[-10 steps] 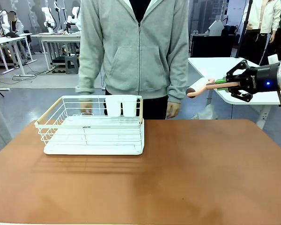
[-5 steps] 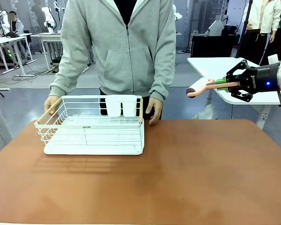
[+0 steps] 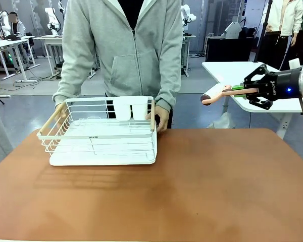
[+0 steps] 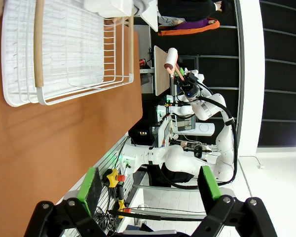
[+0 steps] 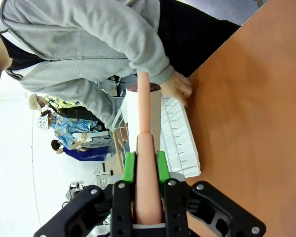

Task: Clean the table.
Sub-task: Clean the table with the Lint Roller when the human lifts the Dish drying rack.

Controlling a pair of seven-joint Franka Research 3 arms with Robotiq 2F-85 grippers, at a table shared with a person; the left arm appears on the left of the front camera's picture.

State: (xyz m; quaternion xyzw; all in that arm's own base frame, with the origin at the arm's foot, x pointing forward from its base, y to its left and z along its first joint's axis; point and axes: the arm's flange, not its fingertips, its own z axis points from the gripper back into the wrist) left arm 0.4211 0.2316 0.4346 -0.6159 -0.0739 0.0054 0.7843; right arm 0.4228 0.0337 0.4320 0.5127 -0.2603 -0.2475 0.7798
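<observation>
The reddish-brown table (image 3: 192, 186) carries a white wire dish rack (image 3: 103, 138) at its far left. A person in a grey hoodie grips the rack's two ends, one hand (image 3: 160, 117) on each side. My right gripper (image 3: 240, 89) hovers above the table's far right edge, shut on the pink handle of a lint roller (image 3: 214, 94) whose white roll points left. The right wrist view has that gripper (image 5: 144, 168) clamped on the roller (image 5: 144, 116). My left gripper (image 4: 150, 183) is open and holds nothing, off the table (image 4: 49, 143), with the rack (image 4: 64, 49) far ahead.
A white-topped table (image 3: 227, 70) stands behind my right gripper. Two white cups (image 3: 130, 108) sit in the rack's far side. The brown top to the right of the rack and in front of it is bare.
The person has leaned in and taken the rack by both ends; it has shifted slightly and its far side sits a little higher. My right gripper and the roller have not moved.
</observation>
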